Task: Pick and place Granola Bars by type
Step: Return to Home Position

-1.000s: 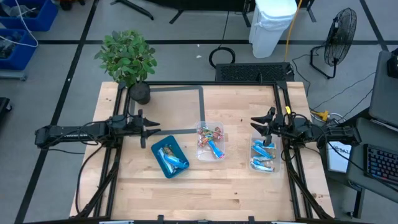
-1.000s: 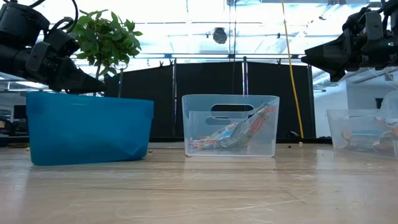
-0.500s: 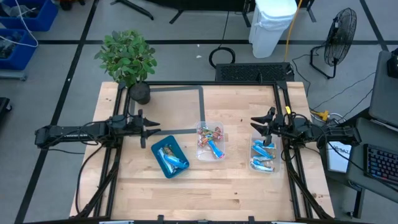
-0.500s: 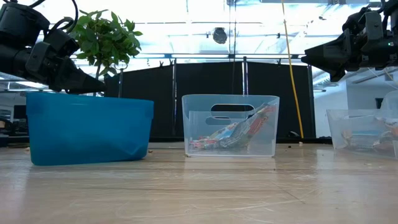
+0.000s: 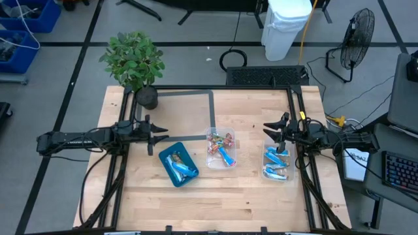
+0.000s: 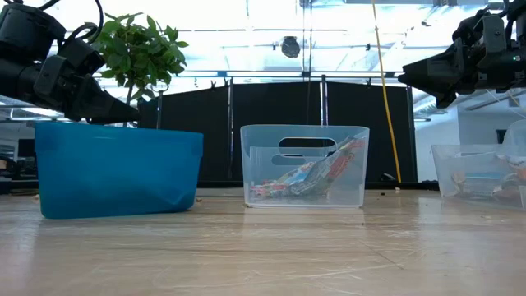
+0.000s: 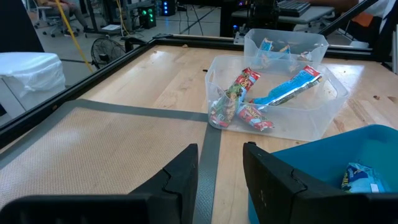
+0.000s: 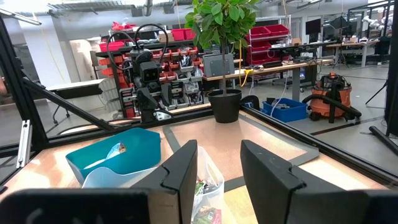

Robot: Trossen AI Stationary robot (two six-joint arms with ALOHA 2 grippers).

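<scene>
— Risk now?
— Slim: granola bars (image 5: 221, 154) lie in the teal bin (image 6: 115, 173), middle tub (image 6: 263, 164) and right tub (image 6: 460, 160); left claw (image 7: 219, 149) and right claw (image 8: 217, 146) parted, empty — a low swing could clip the right tub's rim.

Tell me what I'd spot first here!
Three containers of shiny granola bars sit in a row: a blue bin at left, a middle tub and a right tub, both clear. The left gripper and right gripper hang open at either side, and a leafy plant stands behind the bin.
</scene>
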